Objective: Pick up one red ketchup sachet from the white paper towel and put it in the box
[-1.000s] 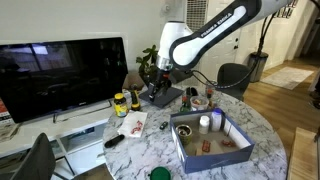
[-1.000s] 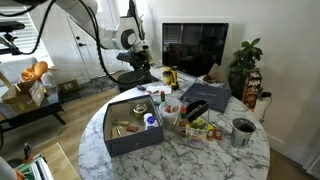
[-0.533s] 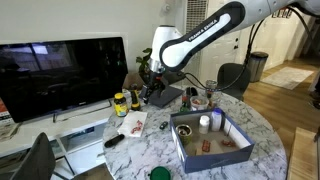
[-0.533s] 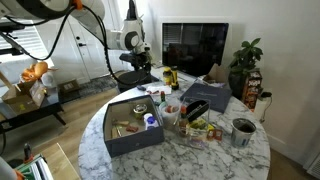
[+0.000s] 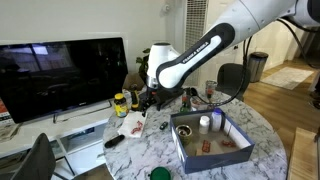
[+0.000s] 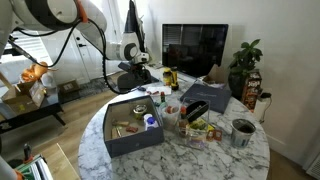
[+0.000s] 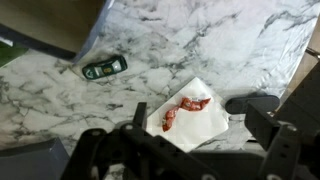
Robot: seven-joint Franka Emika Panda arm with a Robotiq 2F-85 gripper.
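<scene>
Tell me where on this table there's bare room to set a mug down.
Bare marble lies between the white paper towel and the table's edge, and again between the towel and the small dark green object. It is crowded between the box and the dark slab.

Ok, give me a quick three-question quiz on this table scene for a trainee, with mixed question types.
1. True or false: the claw is shut on a red ketchup sachet.
2. Where do the sachets lie? A: in the box. B: on the white paper towel. C: on the television.
3. Fill the gap: the tabletop has a ___ pattern.

Key: 1 false, the claw is open and empty above the towel. 2 B. 3 marble.
</scene>
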